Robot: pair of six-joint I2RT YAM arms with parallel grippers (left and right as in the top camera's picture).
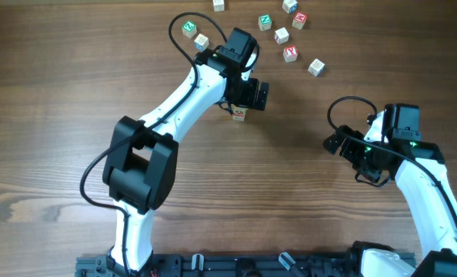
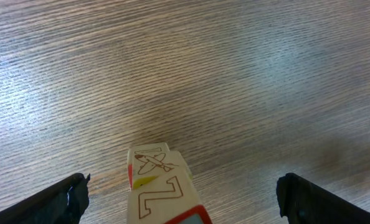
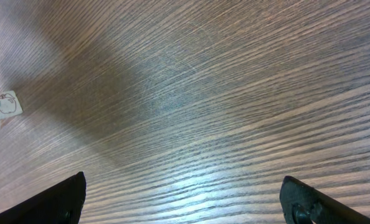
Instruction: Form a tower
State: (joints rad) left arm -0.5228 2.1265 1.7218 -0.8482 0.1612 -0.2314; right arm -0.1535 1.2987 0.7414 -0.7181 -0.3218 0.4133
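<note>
The tower (image 1: 238,114) is a narrow stack of small wooden alphabet cubes standing mid-table, under the left wrist. In the left wrist view the tower (image 2: 163,190) rises between the fingers, showing a plane drawing, an outlined Z and a red-framed top at the frame's bottom edge. My left gripper (image 2: 182,186) is open wide around it, with neither finger touching it. From overhead, the left gripper (image 1: 248,98) hovers just above the stack. My right gripper (image 1: 350,160) stands open at the right, and in its own view the right gripper (image 3: 182,193) has only bare wood between its fingers.
Several loose alphabet cubes lie at the table's far edge, among them a green one (image 1: 188,28), a red one (image 1: 291,53) and a plain one (image 1: 315,67). A small cube (image 3: 3,106) shows at the left of the right wrist view.
</note>
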